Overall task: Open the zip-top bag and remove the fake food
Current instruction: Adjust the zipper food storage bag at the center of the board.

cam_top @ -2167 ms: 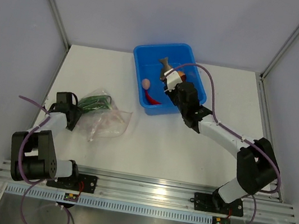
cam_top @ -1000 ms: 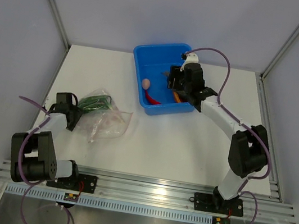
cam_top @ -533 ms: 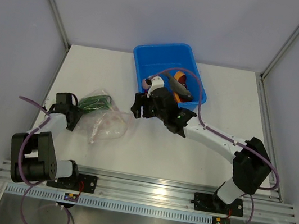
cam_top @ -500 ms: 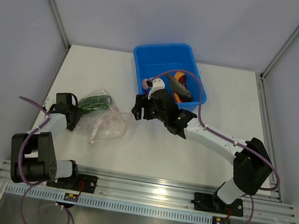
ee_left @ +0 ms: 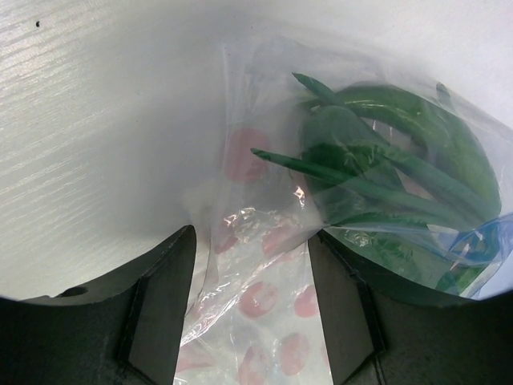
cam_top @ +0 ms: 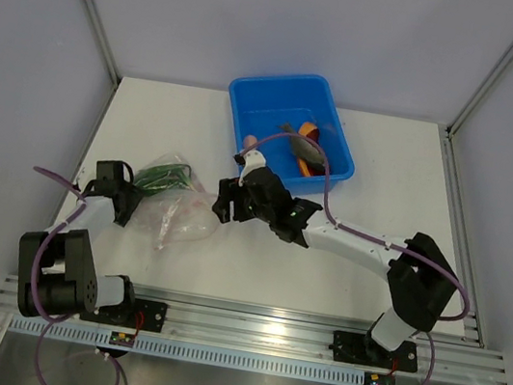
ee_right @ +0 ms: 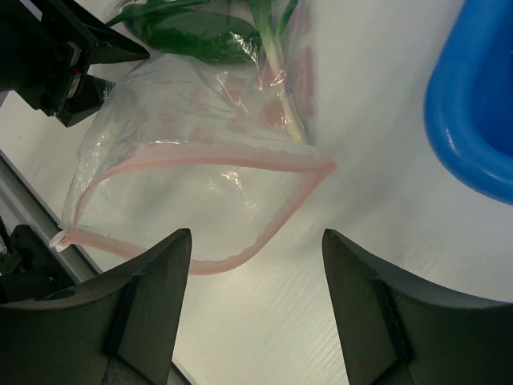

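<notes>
The clear zip-top bag [cam_top: 181,208] lies on the white table at the left, its pinkish zip mouth [ee_right: 240,160] gaping open toward my right gripper. Green chillies and a green onion [cam_top: 163,176] remain inside, at the bag's far end [ee_left: 385,176] [ee_right: 200,36]. My left gripper [cam_top: 124,205] sits at the bag's left end; its fingers stand apart with bag film [ee_left: 264,297] between them. My right gripper [cam_top: 221,202] is open and empty, well above the table before the bag's mouth [ee_right: 256,233]. A grey fish [cam_top: 301,143], an orange slice [cam_top: 311,128] and a pink egg [cam_top: 248,139] lie in the blue tub.
The blue tub [cam_top: 275,103] stands at the back centre, its corner also in the right wrist view [ee_right: 481,104]. My right arm stretches across the table from the right base toward the bag. The left gripper's black body [ee_right: 64,64] shows left of the bag.
My right gripper left the grey fish in the blue tub and swung left and forward to the bag's open mouth. The left gripper and bag have not moved.
</notes>
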`<action>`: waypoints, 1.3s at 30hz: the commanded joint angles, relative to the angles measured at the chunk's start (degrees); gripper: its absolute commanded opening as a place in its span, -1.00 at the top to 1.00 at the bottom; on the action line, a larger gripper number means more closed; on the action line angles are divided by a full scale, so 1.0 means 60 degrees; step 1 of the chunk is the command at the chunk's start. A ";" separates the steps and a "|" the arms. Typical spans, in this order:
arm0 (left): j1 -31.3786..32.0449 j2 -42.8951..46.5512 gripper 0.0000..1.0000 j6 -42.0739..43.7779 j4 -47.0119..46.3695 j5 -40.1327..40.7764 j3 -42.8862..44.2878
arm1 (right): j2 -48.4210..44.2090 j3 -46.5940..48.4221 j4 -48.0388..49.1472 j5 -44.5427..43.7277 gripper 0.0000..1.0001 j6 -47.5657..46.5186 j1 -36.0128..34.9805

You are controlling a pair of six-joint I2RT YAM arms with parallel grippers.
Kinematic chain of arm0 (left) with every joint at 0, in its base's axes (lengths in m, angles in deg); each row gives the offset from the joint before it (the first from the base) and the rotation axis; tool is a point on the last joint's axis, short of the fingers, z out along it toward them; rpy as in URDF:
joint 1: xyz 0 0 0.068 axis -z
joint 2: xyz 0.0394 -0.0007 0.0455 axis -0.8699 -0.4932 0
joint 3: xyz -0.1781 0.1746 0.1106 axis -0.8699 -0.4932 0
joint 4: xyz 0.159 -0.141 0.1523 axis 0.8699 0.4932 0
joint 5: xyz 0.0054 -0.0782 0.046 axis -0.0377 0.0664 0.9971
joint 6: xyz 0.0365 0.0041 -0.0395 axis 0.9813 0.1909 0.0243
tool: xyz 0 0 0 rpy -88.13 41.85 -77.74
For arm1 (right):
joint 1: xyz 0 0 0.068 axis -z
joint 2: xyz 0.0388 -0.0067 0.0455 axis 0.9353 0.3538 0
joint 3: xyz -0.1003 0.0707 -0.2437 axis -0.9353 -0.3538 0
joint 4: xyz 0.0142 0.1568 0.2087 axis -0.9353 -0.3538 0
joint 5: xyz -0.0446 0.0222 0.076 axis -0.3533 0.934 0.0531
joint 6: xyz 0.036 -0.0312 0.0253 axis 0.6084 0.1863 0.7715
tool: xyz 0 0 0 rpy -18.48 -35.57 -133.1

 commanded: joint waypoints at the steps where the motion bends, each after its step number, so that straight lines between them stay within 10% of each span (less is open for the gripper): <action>1: -0.0079 0.0252 -0.22 0.0230 0.0239 -0.0220 -0.0077 | 0.0202 0.0510 0.0346 0.0336 -0.46 -0.0095 -0.0102; 29: -0.0065 0.2639 -0.32 0.1399 0.0021 -0.0513 -0.0326 | 0.1682 0.1288 0.0461 0.1142 -0.13 -0.1604 -0.1260; 39: -0.0064 0.4661 -0.98 0.2998 -0.1255 -0.2519 -0.0794 | 0.1829 0.1215 0.0623 0.1127 -0.18 -0.1692 -0.1260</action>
